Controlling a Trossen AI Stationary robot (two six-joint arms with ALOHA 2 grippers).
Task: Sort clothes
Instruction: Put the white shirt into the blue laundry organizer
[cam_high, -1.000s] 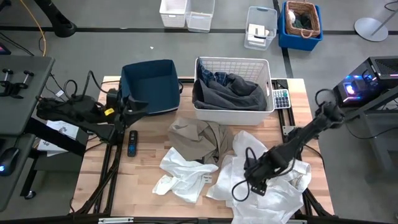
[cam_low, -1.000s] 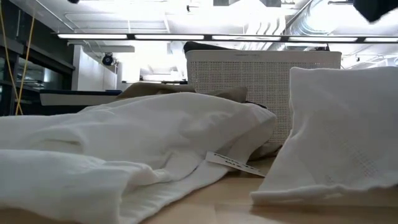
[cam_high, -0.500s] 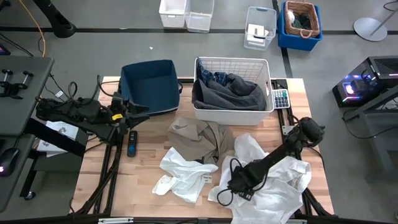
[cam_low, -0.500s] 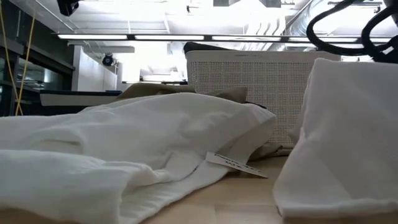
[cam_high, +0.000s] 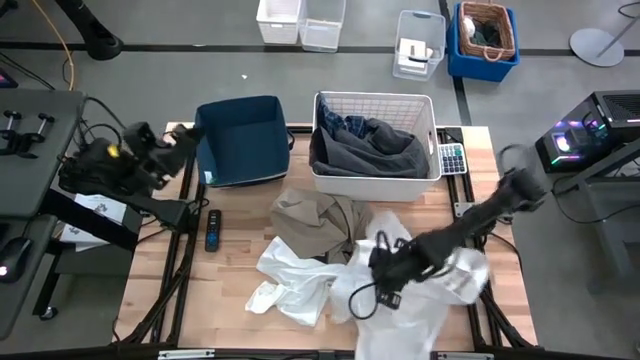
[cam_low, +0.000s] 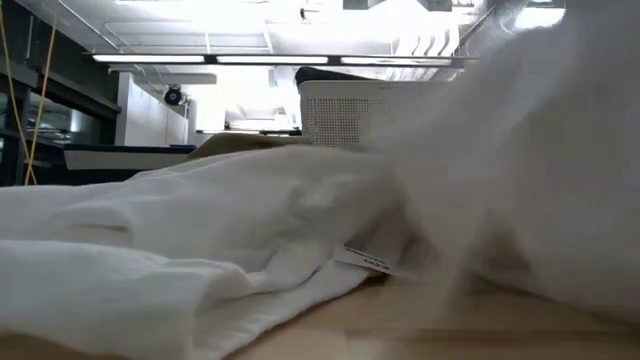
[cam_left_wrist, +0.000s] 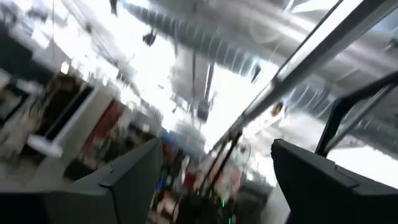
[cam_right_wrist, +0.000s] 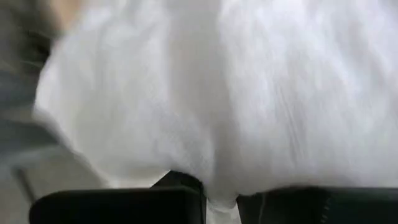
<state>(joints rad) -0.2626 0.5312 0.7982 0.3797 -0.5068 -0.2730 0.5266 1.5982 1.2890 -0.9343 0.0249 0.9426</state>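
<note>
Now pinching the big white garment (cam_high: 440, 300) at the lower right of the worktop (cam_high: 230, 290) and lifting it since a moment ago with the right hand (cam_high: 378, 268), so sorting has begun; left hand (cam_high: 185, 140) spread, raised upper left.

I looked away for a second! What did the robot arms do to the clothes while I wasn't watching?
The right tool, shut on the big white garment, has dragged it toward the table's middle, bunching it against the smaller white garment. The left tool has lifted up and away from the navy bin, holding nothing. The tan garment and the white basket with its dark clothes stayed put.
</note>
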